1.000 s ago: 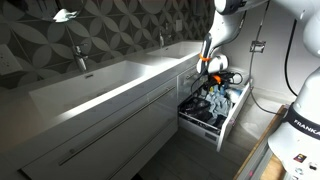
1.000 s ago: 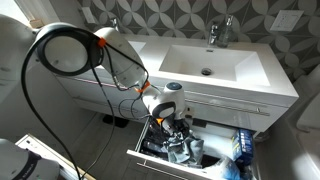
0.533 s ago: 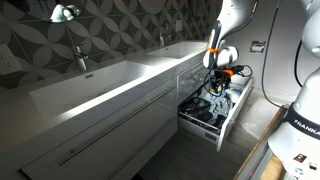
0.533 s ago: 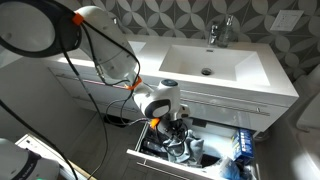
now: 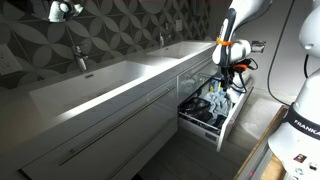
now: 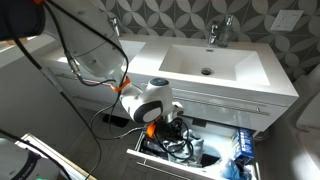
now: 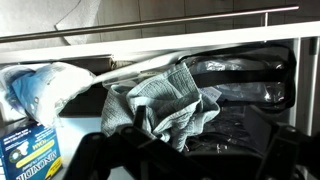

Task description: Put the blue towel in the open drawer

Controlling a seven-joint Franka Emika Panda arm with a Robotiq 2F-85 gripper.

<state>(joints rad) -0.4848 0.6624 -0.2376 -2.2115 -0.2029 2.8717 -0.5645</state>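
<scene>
The blue-grey towel [image 7: 165,105] lies crumpled inside the open drawer [image 5: 229,124], on top of dark items. It shows in both exterior views [image 5: 217,100] [image 6: 186,150]. My gripper [image 7: 195,148] is open and empty; its dark fingers frame the bottom of the wrist view, above the towel and not touching it. In both exterior views the gripper [image 5: 229,82] [image 6: 168,128] hangs just over the drawer [image 6: 172,171], below the sink counter.
A blue plastic bag [image 7: 45,88] and a small box [image 7: 27,152] sit in the drawer beside the towel, with a clear black-trimmed bag [image 7: 240,80] to the right of it in the wrist view. The white vanity with sinks [image 6: 215,65] stands above. A bar handle [image 7: 160,25] runs across the cabinet front.
The arm has risen and drawn back from the drawer. The towel stays behind in the drawer, free of the fingers.
</scene>
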